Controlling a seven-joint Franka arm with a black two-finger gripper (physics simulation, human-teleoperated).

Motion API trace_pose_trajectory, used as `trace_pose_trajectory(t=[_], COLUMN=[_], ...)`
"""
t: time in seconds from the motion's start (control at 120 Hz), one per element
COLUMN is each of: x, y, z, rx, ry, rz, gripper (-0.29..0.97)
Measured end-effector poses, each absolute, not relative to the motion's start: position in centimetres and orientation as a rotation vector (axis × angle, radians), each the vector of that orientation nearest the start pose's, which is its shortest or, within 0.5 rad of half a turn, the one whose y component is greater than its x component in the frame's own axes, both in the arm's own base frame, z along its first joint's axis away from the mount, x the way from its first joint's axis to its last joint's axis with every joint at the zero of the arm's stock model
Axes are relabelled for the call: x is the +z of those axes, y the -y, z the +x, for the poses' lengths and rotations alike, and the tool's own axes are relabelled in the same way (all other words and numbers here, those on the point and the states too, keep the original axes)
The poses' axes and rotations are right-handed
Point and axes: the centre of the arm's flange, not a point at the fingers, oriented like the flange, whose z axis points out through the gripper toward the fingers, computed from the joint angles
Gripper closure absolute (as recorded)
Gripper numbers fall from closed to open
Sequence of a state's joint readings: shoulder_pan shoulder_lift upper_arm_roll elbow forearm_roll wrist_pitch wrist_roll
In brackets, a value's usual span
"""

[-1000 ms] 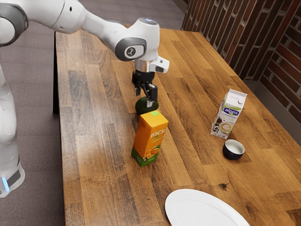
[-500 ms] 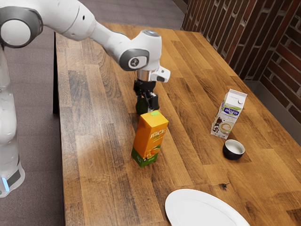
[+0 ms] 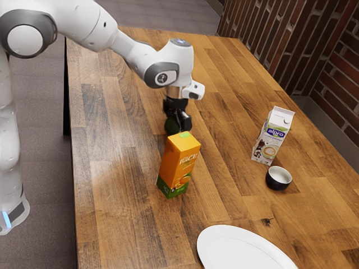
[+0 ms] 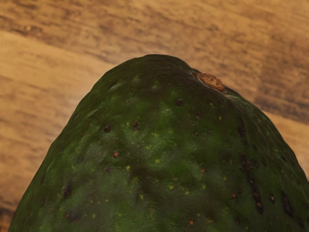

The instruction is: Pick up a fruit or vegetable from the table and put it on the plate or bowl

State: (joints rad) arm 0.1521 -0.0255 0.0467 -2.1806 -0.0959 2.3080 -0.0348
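White arm — grey joints (black gripper (image 3: pixel 178 120)).

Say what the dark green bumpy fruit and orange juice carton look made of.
Dark green bumpy fruit: organic rind, matte, pebbled, with a brown stem scar; likely an avocado. Orange rectangular juice carton: probably coated paperboard, smooth, printed, sharp folded edges.

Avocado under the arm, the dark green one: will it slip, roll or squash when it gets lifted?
The dark green, pebbly-skinned avocado would probably grip well: its skin looks rough rather than glossy. Its rounded, tapering shape suggests it could roll or wobble if nudged on the wooden table. It looks whole and unbruised, so it is likely fairly stiff, though ripeness cannot be judged.
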Motion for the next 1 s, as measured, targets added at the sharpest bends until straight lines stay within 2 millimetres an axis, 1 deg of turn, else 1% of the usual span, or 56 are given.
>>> trace_pose_trajectory(t=[0.033,0.067,0.083,0.1,0.133,0.175,0.208,0.233,0.267,0.3,0.333,0.375,0.408,0.442,0.483,0.525,0.558,0.592,0.617,0.7,0.75,0.8,0.883,1.0], x=[42.2,43.1,43.8,44.9,47.9,52.9,56.4,58.8,61.5,63.2,64.0,64.6,65.1,65.7,66.1,65.9,65.2,64.2,63.3,59.3,57.8,57.2,56.9,56.5], y=[-10.6,-10.6,-10.6,-10.6,-10.7,-10.2,-9.1,-7.9,-5.6,-2.5,1.2,6.4,10.9,15.1,19.9,23.7,25.8,27.2,27.8,29.6,30.3,30.7,31.5,33.4], z=[53.4,53.5,53.7,54.1,55.0,56.5,57.2,57.6,58.1,58.3,58.3,57.8,56.9,55.5,53.5,51.9,51.3,51.2,51.3,52.8,53.3,53.5,53.3,53.2], rx=[-0.277,-0.307,-0.329,-0.362,-0.437,-0.548,-0.615,-0.662,-0.715,-0.747,-0.76,-0.768,-0.777,-0.788,-0.796,-0.788,-0.767,-0.735,-0.708,-0.599,-0.567,-0.558,-0.561,-0.564], ry=[0.466,0.465,0.456,0.439,0.397,0.341,0.295,0.256,0.193,0.122,0.039,-0.074,-0.167,-0.254,-0.349,-0.417,-0.446,-0.451,-0.445,-0.41,-0.376,-0.336,-0.285,-0.24], rz=[-3.156,-3.149,-3.141,-3.125,-3.087,-3.037,-3.008,-2.991,-2.977,-2.975,-2.982,-2.996,-3.007,-3.016,-3.026,-3.04,-3.053,-3.069,-3.08,-3.119,-3.137,-3.15,-3.169,-3.198], gripper=[0.29,0.29,0.29,0.3,0.3,0.28,0.26,0.27,0.26,0.26,0.27,0.29,0.3,0.3,0.29,0.29,0.28,0.28,0.28,0.29,0.3,0.3,0.29,0.29])
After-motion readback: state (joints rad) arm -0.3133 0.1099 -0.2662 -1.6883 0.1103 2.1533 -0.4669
